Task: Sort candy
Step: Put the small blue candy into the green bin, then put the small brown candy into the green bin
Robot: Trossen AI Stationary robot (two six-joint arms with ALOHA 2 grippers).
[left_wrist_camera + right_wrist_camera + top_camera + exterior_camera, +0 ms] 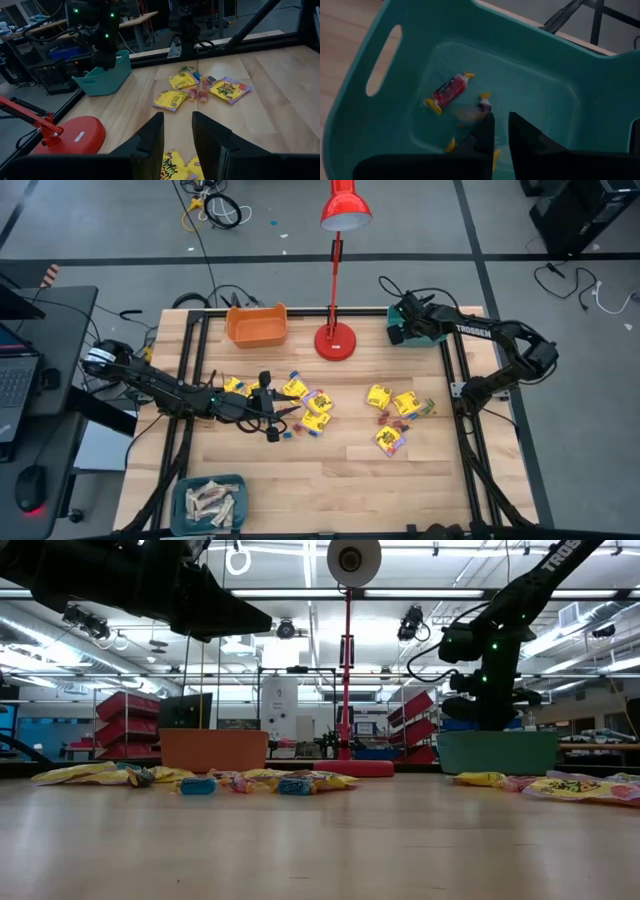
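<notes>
Yellow candy packets lie scattered mid-table; a red wrapped piece lies in the teal bin.

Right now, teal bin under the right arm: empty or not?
Not empty. The right wrist view shows a red wrapped candy and another small piece lying on the floor of the teal bin.

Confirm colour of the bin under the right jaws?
Teal bin; clearest in the right wrist view.

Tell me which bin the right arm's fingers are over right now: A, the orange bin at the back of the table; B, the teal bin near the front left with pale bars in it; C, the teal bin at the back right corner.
C: the right gripper points down into the teal bin at the back right corner, where a red wrapped candy lies on its floor.
</notes>
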